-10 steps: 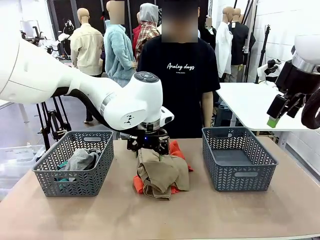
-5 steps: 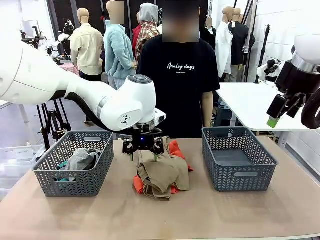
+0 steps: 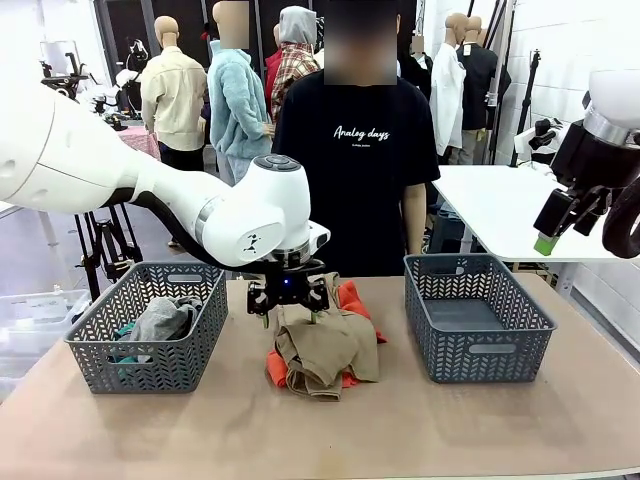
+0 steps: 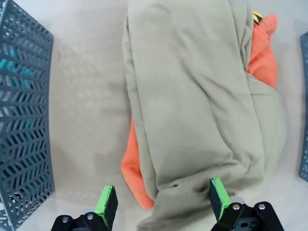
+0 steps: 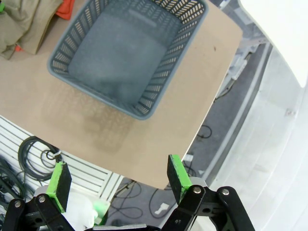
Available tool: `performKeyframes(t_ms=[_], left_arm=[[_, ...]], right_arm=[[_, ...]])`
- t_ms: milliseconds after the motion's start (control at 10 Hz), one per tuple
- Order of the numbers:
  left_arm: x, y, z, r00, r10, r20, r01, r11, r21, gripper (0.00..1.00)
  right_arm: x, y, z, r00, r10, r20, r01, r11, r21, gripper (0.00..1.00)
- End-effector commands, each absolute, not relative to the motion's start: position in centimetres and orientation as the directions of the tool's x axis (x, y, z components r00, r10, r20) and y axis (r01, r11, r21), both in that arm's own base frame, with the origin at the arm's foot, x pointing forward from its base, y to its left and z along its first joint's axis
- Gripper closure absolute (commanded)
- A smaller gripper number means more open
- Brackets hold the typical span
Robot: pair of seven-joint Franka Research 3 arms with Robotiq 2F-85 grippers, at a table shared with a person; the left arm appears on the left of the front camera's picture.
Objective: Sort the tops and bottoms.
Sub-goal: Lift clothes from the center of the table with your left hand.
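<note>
Front view: the grey garment point(image 3: 160, 318) and teal garment point(image 3: 124, 330) lie in the left basket point(image 3: 100, 370), probably one category's bin. The khaki-tan garment point(image 3: 325, 350) lies heaped on the orange garment point(image 3: 352, 297) mid-table, unsorted. The left gripper point(image 3: 289, 312) points down just above them, spread and empty.

Left wrist view: its pads point(image 4: 107, 204) straddle the khaki edge (a likely pinch spot).

Right wrist view: the right gripper point(image 5: 118, 180), spread and empty, hovers high beside the right basket point(image 5: 130, 62).
</note>
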State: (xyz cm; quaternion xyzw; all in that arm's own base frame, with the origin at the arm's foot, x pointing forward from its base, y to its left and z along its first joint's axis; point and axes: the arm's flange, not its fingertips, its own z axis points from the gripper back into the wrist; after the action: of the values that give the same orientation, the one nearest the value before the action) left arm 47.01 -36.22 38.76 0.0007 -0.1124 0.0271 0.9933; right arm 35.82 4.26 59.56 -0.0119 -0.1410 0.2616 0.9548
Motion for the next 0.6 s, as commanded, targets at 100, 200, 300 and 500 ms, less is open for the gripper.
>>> performKeyframes(t_ms=[100,200,300,500], left_arm=[[45.98,-36.75,38.76,0.982,0.054,0.182,-0.044,0.997,-0.060,0.14],[45.86,-36.70,38.64,0.986,0.054,0.155,-0.044,0.997,-0.066,0.30],[45.76,-36.76,38.73,0.987,0.053,0.155,-0.043,0.997,-0.064,0.47],[45.65,-36.78,38.70,0.986,0.053,0.159,-0.044,0.997,-0.063,0.80]], right_arm=[[35.81,4.27,59.58,0.830,0.497,0.252,-0.488,0.867,-0.100,0.00],[35.81,4.27,59.58,0.830,0.497,0.252,-0.488,0.867,-0.100,0.00],[35.81,4.27,59.58,0.830,0.497,0.252,-0.488,0.867,-0.100,0.00],[35.81,4.27,59.58,0.830,0.497,0.252,-0.488,0.867,-0.100,0.00]])
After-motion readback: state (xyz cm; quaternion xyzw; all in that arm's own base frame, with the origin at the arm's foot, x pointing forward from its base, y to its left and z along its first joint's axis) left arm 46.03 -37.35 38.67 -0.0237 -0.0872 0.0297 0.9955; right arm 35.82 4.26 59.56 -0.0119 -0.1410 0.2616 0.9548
